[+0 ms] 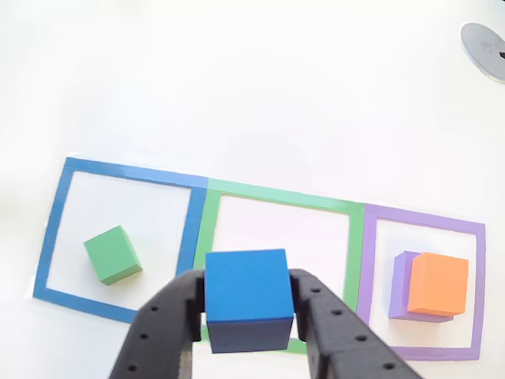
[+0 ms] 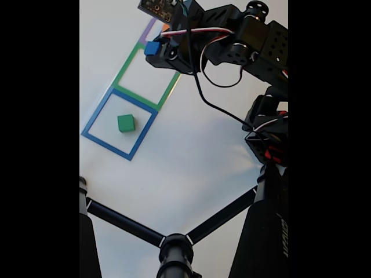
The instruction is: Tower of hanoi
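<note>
The gripper [image 1: 249,316] clenched the blue cube [image 1: 248,298] above the green tape square [image 1: 278,197], apparently carrying it toward the green block [image 1: 114,254] for stacking.

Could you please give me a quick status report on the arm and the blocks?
Gripper shut on blue cube, held above green tape square. Green block in blue tape square. Orange block on purple block. Nothing in the way.

the gripper [image 1: 249,316] clamps the blue cube [image 1: 248,296] over the green outline [image 1: 278,197]; orange block [image 1: 438,284] sits on purple block [image 1: 399,286].
</note>
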Robot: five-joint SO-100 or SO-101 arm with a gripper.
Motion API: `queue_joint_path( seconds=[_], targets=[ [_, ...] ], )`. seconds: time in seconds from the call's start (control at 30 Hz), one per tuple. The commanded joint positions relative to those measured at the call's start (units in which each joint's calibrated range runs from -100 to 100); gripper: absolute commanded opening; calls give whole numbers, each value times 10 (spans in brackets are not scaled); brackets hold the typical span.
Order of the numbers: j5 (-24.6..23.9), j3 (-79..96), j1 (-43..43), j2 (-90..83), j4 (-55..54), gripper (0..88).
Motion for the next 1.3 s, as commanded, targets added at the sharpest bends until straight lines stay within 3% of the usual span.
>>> queue_joint_path(
  seconds=[0.0,0.4,0.67,0.8,0.97,1.27],
  targets=[
    [0,-56,-42,-45,41,22],
    [-30,-151,-168,-71,150,21],
    [-36,-92,-225,-66,126,22],
    [0,107,-228,-65,-65,24],
    [0,336,-219,-26,-383,23],
    [0,409,-244,205,-760,25]
  ],
)
